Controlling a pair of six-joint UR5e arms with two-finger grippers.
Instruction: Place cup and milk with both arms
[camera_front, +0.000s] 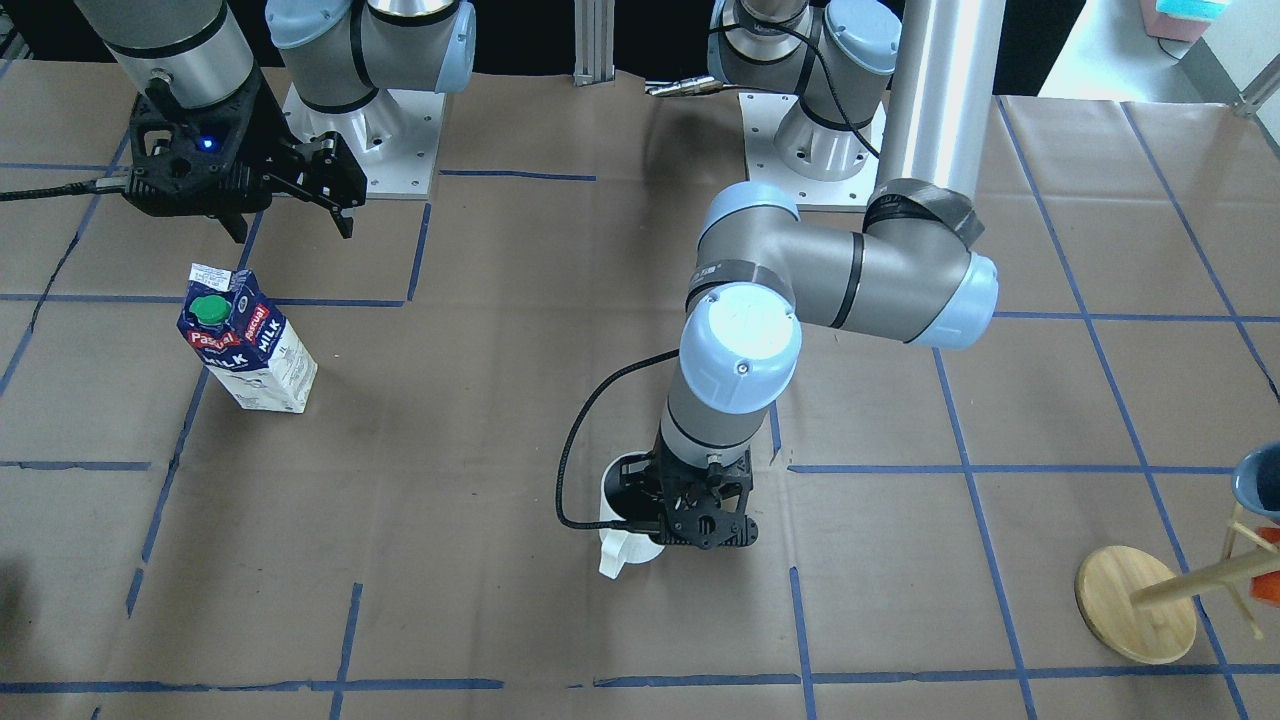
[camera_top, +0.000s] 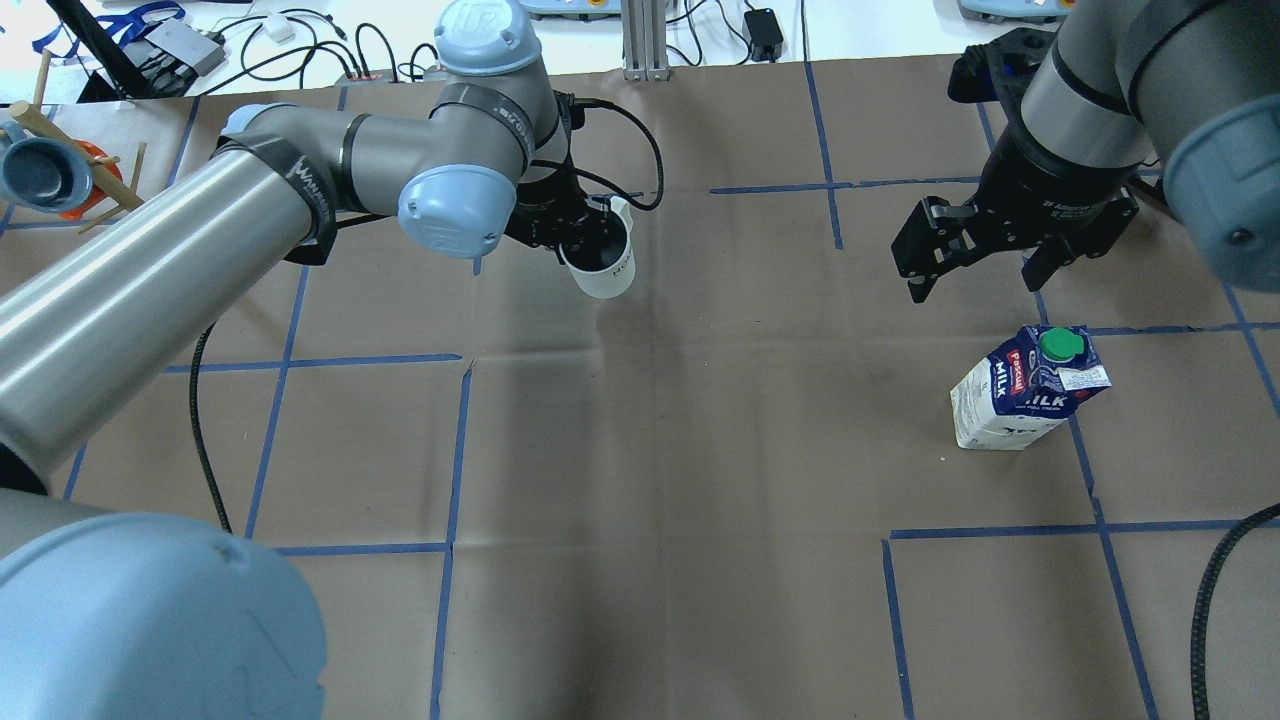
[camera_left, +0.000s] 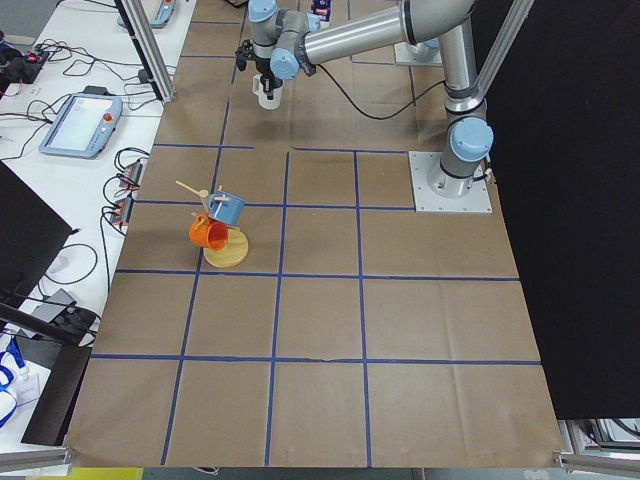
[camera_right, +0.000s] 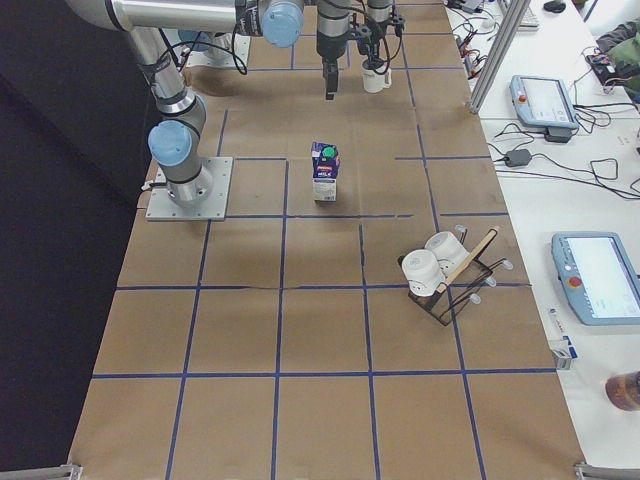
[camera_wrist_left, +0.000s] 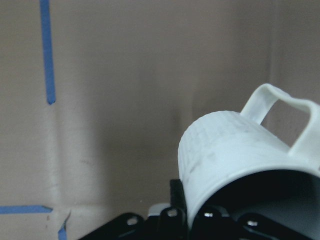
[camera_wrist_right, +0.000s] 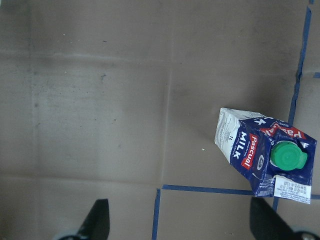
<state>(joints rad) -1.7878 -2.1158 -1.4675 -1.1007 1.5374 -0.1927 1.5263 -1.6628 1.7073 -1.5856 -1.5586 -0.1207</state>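
White cup (camera_top: 603, 270) pinched in the left gripper (camera_top: 572, 230), well apart from the milk (camera_top: 1015, 398); right gripper (camera_top: 978, 282) hovers spread beside the milk.

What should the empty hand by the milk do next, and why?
Probably slide the right hand sideways until it hangs right over the milk, ready to go down. Its fingers are open and empty. The carton stands upright on the table, off to one side of them. The left hand grips the cup.

Overhead behind, front opposite, sharing the table (camera_top: 700, 450); end views far; wrist views close
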